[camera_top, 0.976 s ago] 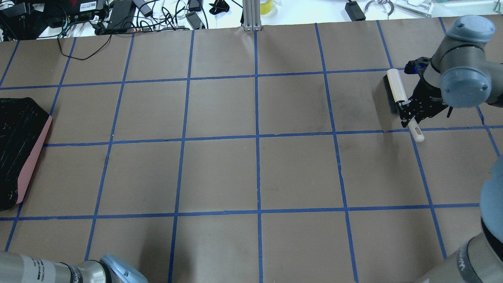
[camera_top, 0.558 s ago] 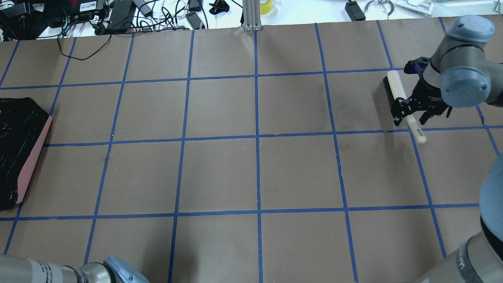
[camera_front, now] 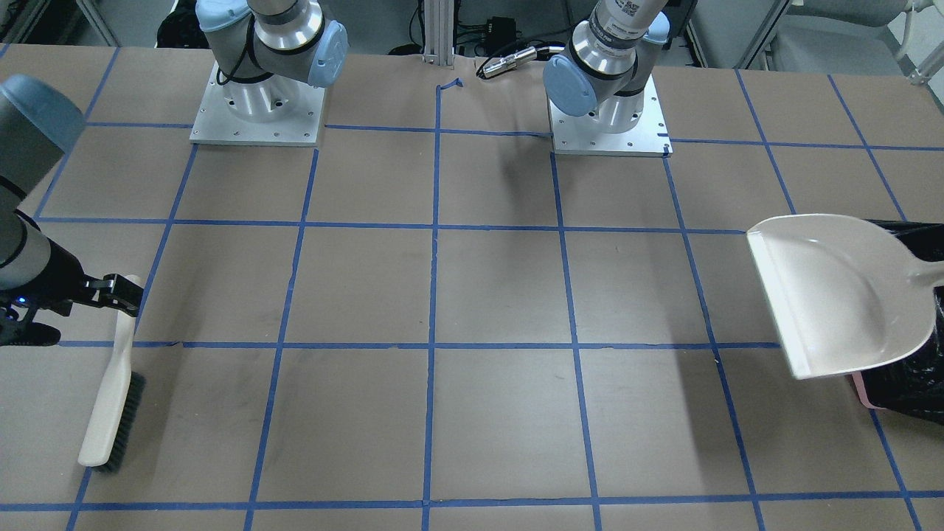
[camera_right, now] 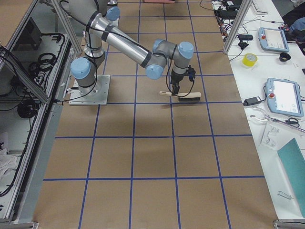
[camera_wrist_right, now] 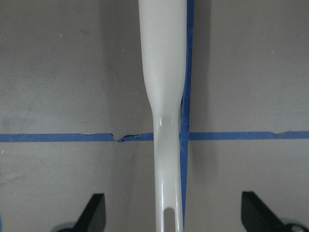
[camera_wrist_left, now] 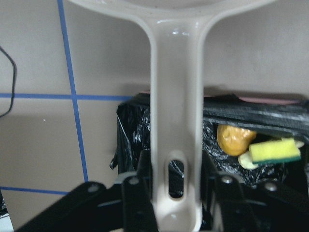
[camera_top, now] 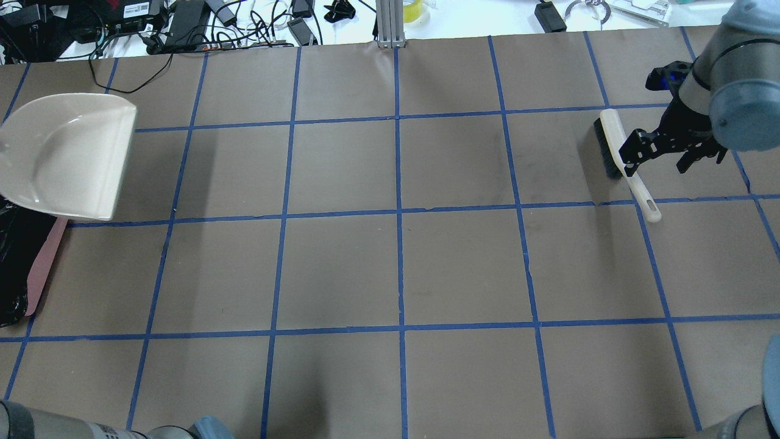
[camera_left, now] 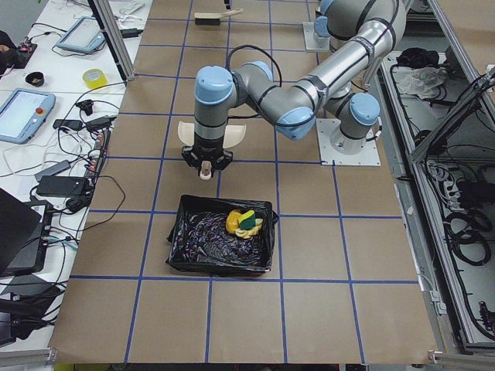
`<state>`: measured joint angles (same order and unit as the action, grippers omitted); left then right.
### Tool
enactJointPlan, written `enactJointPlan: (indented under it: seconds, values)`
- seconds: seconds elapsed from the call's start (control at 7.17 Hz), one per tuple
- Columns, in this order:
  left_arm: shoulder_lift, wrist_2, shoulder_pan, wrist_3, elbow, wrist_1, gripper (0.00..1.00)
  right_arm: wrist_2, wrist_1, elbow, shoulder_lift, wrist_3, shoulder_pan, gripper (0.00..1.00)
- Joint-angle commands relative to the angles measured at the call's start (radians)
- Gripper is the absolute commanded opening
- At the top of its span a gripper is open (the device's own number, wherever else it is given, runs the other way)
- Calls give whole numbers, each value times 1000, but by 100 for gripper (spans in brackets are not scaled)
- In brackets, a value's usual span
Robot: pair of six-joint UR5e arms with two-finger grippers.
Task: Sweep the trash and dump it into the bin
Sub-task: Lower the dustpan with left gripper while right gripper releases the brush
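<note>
The trash lay together inside the bin, a pink box lined with crinkled black plastic that sat at the robot's left end of the table. The orange-yellow lump rested against the liner near one wall. The yellow sponge piece with its green backing lay just beside it, and the pale cream wedge peeked out under the sponge. The left gripper pinched the end of the handle of a beige dustpan, with its black fingers pressed against both sides. It held the pan in the air with the scoop out over the table and the handle end above the bin's edge. At the opposite end, the right gripper hung over a cream brush with dark bristles that lay on its side on the brown paper. The right gripper's fingers were spread wide, and in the wrist view the slim handle ran between them with clear gaps on both sides. Blue tape lines divided the paper into squares. Cables and power bricks cluttered the white bench past the far edge.
</note>
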<state>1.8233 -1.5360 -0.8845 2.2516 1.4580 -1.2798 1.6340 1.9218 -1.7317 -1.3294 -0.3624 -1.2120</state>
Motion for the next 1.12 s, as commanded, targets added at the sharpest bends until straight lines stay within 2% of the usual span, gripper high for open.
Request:
enactJointPlan:
  seconds: [0.0, 0.14, 0.28, 0.42, 0.7, 0.98]
  values:
    - [49, 8, -169, -244, 76, 28, 0, -34, -169, 105, -155, 11, -11, 100]
    - [77, 2, -268, -326, 91, 136, 0, -64, -250, 142, -197, 101, -26, 100]
    - [127, -13, -321, -357, 97, 175, 0, -45, -257, 149, -218, 135, -87, 100]
    - [169, -10, -344, -383, 99, 207, 0, -10, -257, 149, -232, 205, -156, 100]
    - [259, -1, -358, -369, 104, 298, 0, -6, -259, 147, -244, 266, -307, 100]
    - [261, 0, -386, -378, 147, 339, 0, -26, -254, 149, -255, 316, -398, 100]
